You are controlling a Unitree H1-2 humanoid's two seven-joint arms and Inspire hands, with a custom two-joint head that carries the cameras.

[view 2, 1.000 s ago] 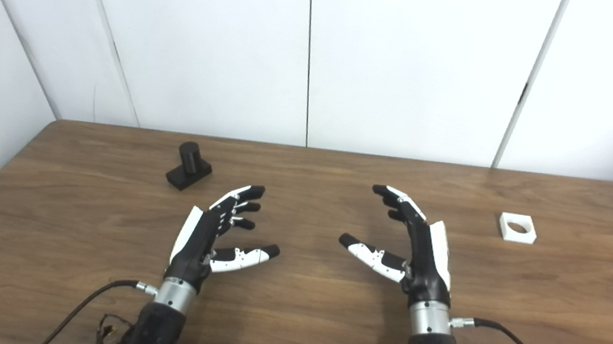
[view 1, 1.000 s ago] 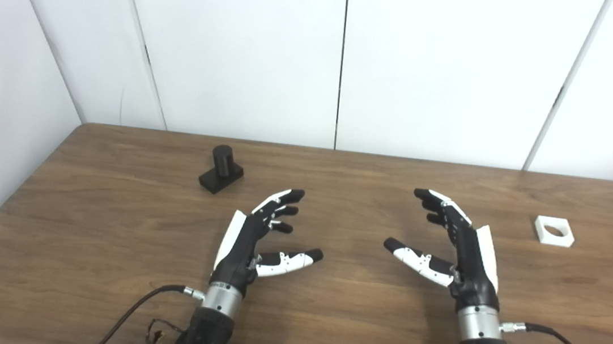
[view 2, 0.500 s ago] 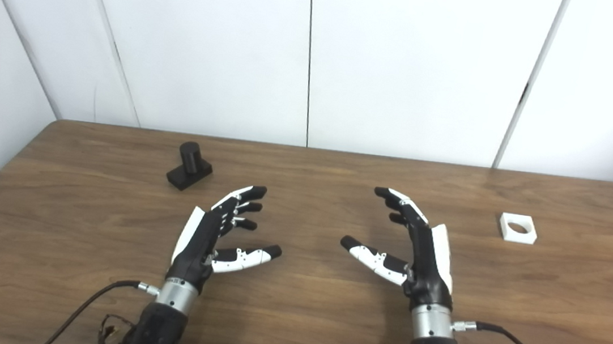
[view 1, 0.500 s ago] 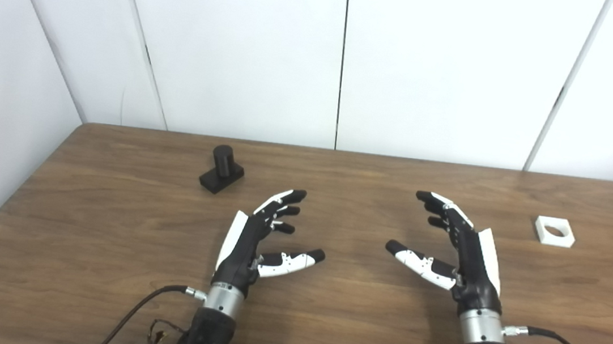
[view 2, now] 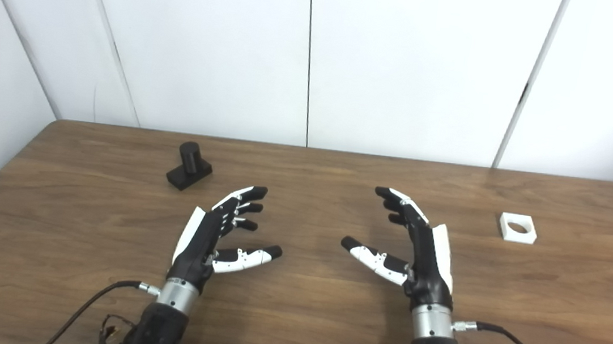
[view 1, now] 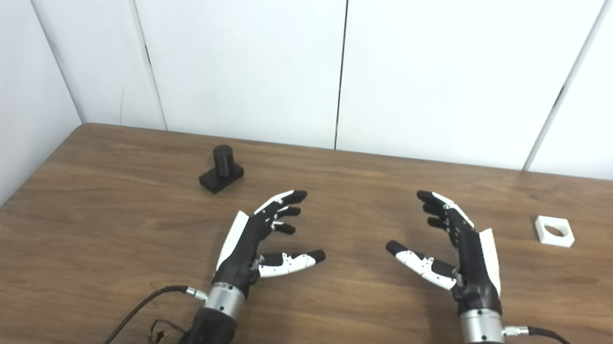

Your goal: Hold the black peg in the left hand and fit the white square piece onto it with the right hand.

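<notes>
I judge nothing done yet: my left hand (view 1: 257, 235) and right hand (view 1: 460, 251) hover spread and empty at lower centre, the black peg (view 1: 221, 169) upper left, the white square piece (view 1: 554, 230) far right, both untouched.

I assess this as a lab or test cell. A bare wood-grain table (view 1: 105, 242) stands in a corner of plain white panel walls (view 1: 240, 45), which rise directly behind and left of the table. Instrument cables (view 1: 138, 305) trail across the table's near edge.
</notes>
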